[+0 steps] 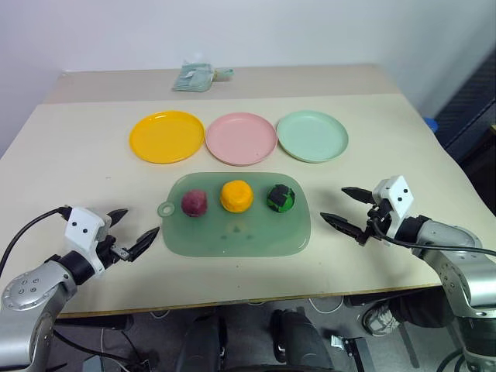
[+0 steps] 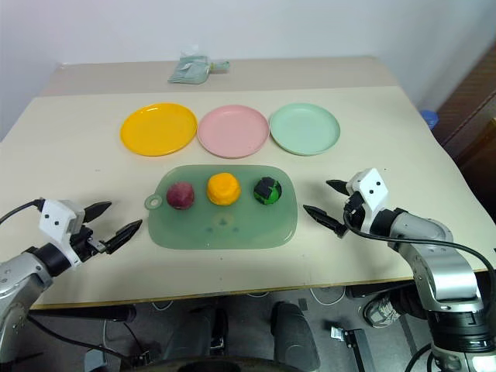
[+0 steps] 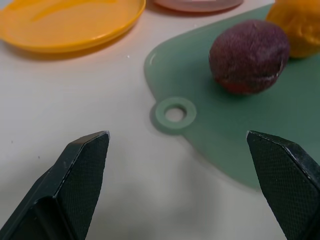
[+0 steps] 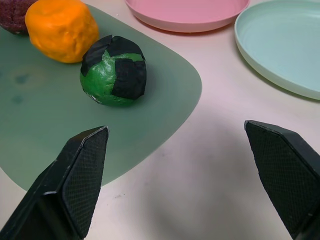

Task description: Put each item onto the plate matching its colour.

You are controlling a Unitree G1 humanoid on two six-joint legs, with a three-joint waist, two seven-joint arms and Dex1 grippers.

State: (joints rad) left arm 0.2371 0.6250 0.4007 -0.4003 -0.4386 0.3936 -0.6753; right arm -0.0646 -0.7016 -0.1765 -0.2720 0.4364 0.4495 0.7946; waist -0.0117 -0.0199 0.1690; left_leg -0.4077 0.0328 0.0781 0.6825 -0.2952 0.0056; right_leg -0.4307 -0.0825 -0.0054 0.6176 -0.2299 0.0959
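Observation:
Three small lumps lie in a row on a translucent green board (image 1: 232,232): a dark maroon item (image 1: 194,203), an orange-yellow item (image 1: 236,195) and a green item with black patches (image 1: 281,198). Behind the board stand a yellow plate (image 1: 167,136), a pink plate (image 1: 241,138) and a mint green plate (image 1: 312,136), all bare. My left gripper (image 1: 130,231) hovers open left of the board's ring handle (image 3: 174,114). My right gripper (image 1: 346,208) hovers open just right of the board, nearest the green item (image 4: 114,70). Neither holds anything.
A crumpled pale green packet (image 1: 198,77) lies at the table's far edge (image 1: 232,74). The table's front edge (image 1: 232,298) runs nearer to me than both grippers. A dark strip of floor shows past the table's right side.

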